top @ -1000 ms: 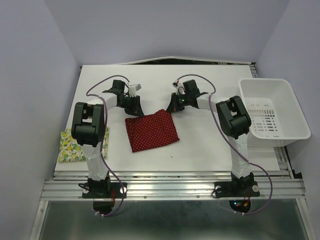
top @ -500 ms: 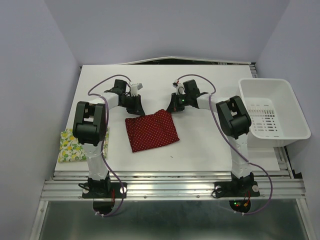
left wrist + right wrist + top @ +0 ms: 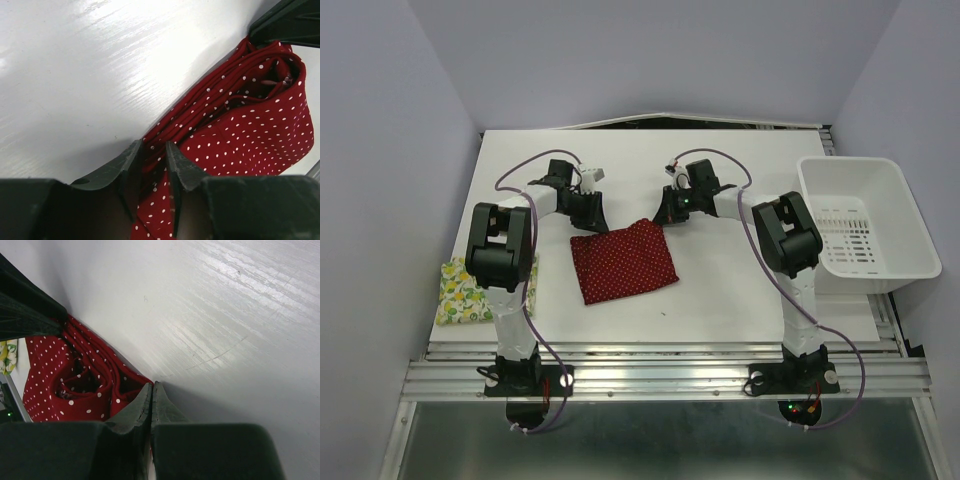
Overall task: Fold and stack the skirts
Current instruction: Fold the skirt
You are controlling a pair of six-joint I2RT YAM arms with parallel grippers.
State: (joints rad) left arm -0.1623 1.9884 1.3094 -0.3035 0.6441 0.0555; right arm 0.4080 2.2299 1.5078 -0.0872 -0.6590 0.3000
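The dark red polka-dot skirt (image 3: 623,260) lies folded at the middle of the table. The lemon-print skirt (image 3: 460,292) lies folded at the left edge. My left gripper (image 3: 588,222) is down at the red skirt's far edge. In the left wrist view its jaws (image 3: 154,147) stand a little apart astride the bunched edge of the red skirt (image 3: 250,135). My right gripper (image 3: 663,215) is at the far right corner. In the right wrist view it (image 3: 152,386) is shut, tips together beside the red folds (image 3: 60,385), with no cloth visibly between them.
A white plastic bin (image 3: 865,225) stands at the table's right edge, overhanging it. A sliver of the lemon-print skirt (image 3: 6,355) shows at the left of the right wrist view. Both arms reach over the table's far half.
The left jaws have widened slightly on the red skirt's edge. The left arm shifted slightly. The right arm and both skirts have not moved.
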